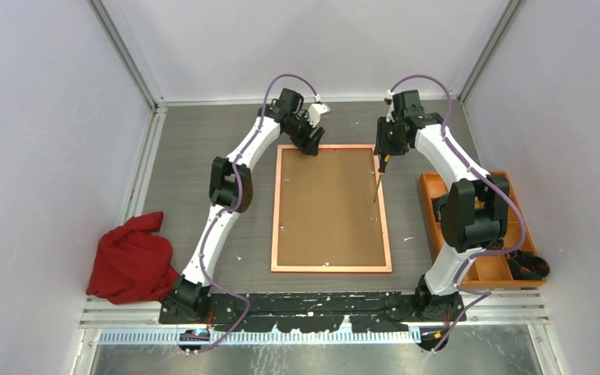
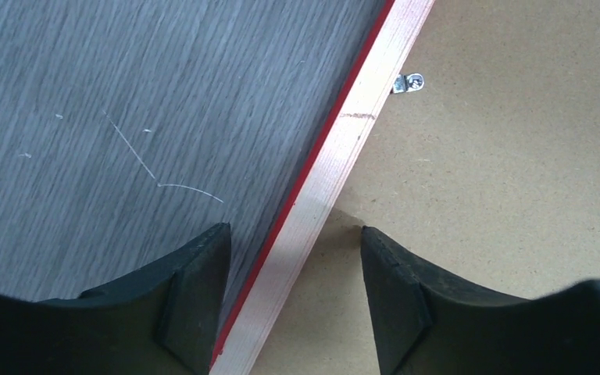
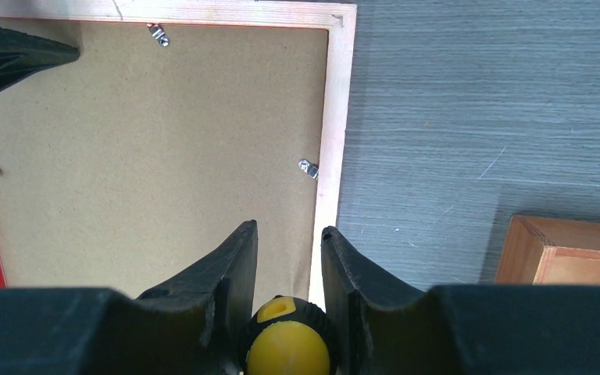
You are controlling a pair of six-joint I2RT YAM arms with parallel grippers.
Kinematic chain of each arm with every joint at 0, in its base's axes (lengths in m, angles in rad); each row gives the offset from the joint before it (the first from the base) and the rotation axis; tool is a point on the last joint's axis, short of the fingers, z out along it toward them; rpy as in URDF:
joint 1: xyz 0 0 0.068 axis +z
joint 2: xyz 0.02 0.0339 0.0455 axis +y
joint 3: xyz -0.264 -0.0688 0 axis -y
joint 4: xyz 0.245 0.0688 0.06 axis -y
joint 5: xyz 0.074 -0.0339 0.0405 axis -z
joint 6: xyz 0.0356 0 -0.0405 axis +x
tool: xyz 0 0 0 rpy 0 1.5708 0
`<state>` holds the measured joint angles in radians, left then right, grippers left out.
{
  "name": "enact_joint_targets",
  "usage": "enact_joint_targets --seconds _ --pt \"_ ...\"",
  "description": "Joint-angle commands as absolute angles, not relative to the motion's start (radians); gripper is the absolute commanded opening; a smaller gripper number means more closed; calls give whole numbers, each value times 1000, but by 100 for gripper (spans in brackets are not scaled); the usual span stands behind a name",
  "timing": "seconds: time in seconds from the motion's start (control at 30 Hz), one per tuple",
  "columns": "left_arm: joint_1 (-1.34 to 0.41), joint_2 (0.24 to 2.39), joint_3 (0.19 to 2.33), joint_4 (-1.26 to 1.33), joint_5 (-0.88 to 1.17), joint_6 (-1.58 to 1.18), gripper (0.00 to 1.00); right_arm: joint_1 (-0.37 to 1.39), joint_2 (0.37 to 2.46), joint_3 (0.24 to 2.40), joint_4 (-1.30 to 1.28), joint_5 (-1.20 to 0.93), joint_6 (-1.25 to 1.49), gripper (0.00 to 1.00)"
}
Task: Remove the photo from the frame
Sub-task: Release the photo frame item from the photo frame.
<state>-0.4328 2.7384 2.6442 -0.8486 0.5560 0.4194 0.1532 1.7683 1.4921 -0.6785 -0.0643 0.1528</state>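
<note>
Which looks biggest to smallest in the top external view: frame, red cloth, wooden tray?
1. frame, clearly largest.
2. wooden tray; the right arm covers part of the tray.
3. red cloth.

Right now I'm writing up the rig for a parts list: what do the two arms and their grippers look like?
The left arm and right arm match: white rounded links between bulky black joints, each with a thin purple cable looping along it. The left gripper and right gripper are matte black, with two wedge-shaped fingers tapering to blunt tips.
</note>
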Motion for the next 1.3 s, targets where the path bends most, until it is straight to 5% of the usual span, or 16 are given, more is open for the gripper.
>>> enact_joint_targets --seconds 0.0,0.27,0.63,0.83,1.27 --pt "-433 2770 2687 -850 550 393 59 147 1754 1523 -658 -59 149 1" --pt "-431 2806 2741 -886 547 385 44 149 1759 1663 -706 -22 183 1" --pt "-431 2824 2776 -913 533 377 43 161 1896 1865 -738 68 218 1" --pt "-431 2825 2776 -914 532 376 30 195 1969 1927 -744 136 220 1" --pt "-431 2821 2769 -924 538 378 26 237 2057 2040 -764 253 246 1"
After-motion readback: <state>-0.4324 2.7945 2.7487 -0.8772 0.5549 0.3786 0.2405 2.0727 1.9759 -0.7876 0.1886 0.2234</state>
